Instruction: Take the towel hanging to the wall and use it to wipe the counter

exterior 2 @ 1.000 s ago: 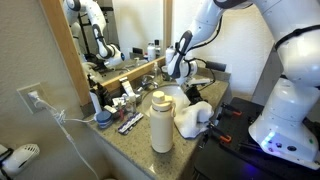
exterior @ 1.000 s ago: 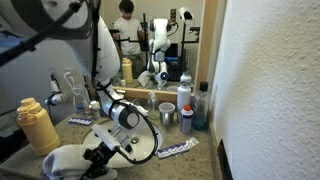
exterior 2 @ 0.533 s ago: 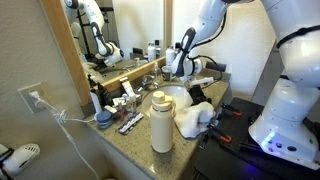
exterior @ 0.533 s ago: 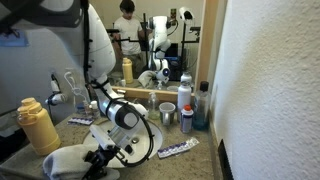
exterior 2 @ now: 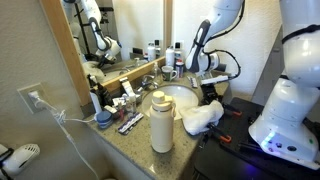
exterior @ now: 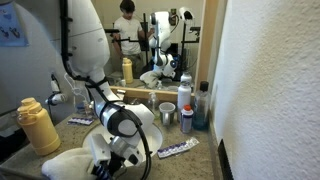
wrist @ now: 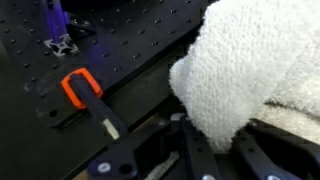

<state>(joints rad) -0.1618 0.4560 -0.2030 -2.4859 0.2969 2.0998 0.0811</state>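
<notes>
The pale terry towel (wrist: 255, 70) fills the upper right of the wrist view, bunched between my gripper's fingers (wrist: 215, 140), which are shut on it. In both exterior views the towel (exterior: 68, 162) (exterior 2: 200, 118) lies bunched at the front edge of the speckled granite counter (exterior 2: 135, 135), with my gripper (exterior: 118, 160) (exterior 2: 211, 97) at its edge. The oval white sink (exterior 2: 176, 95) sits behind the towel. The stippled white wall (exterior: 270, 90) is at the right.
A tall mustard-yellow bottle (exterior: 37, 126) (exterior 2: 160, 123) stands near the towel. Bottles and a metal cup (exterior: 166, 116) crowd the counter by the wood-framed mirror (exterior: 150, 40). A blister pack of pills (exterior: 175, 149) lies near the front. Below the counter is a black perforated board with an orange clamp (wrist: 80, 85).
The arm has swung outward toward the counter's front edge, dragging the towel with it. The towel has slid partly past the edge over the black board.
</notes>
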